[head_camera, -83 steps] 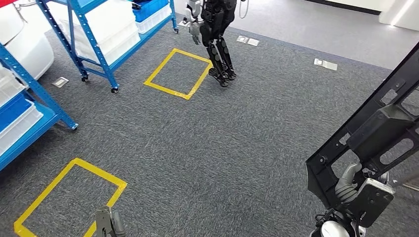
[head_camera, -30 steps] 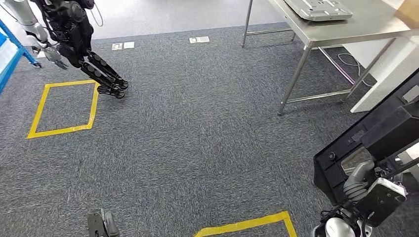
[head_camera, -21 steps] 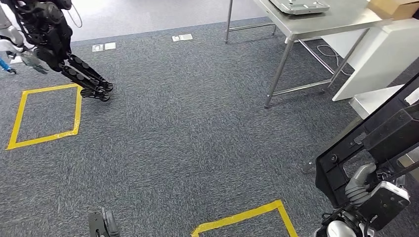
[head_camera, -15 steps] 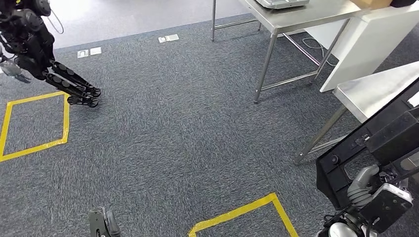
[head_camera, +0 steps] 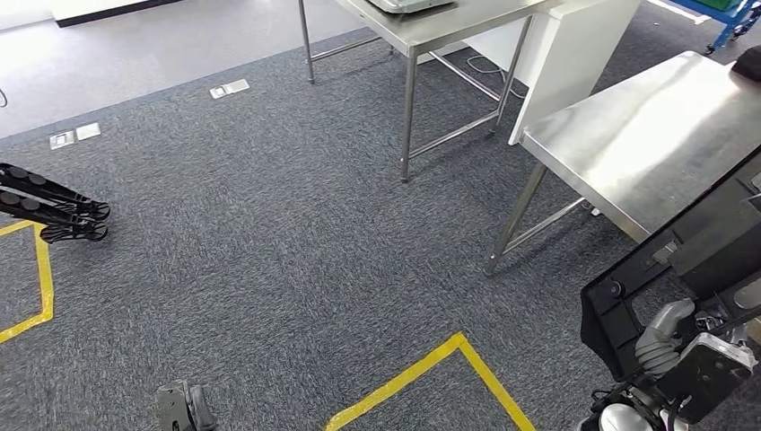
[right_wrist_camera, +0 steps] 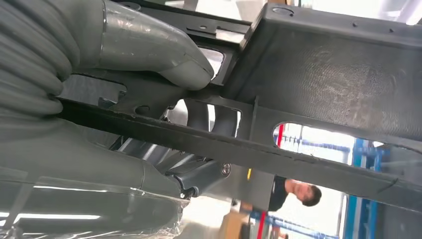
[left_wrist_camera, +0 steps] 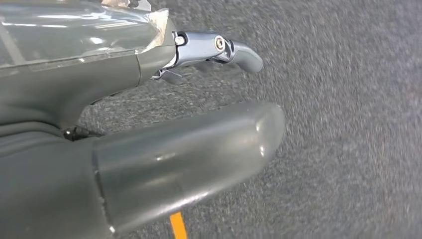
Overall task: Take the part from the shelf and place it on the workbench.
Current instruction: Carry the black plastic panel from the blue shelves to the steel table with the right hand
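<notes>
Gripping black frame part [head_camera: 691,260] in right hand [head_camera: 660,337], lower right; steel bench [head_camera: 646,135] lying just above it, part's long axis tilting upper right.

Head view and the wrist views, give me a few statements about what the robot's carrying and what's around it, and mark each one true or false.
1. The right hand grips a black part. True.
2. The black part lies flat on the steel workbench. False: it is held up in the hand, off the bench.
3. The left hand holds a blue bin. False: it holds nothing, hanging over the grey carpet.
4. Yellow tape marks the carpet. True.
5. A second steel table stands beyond the workbench. True.
</notes>
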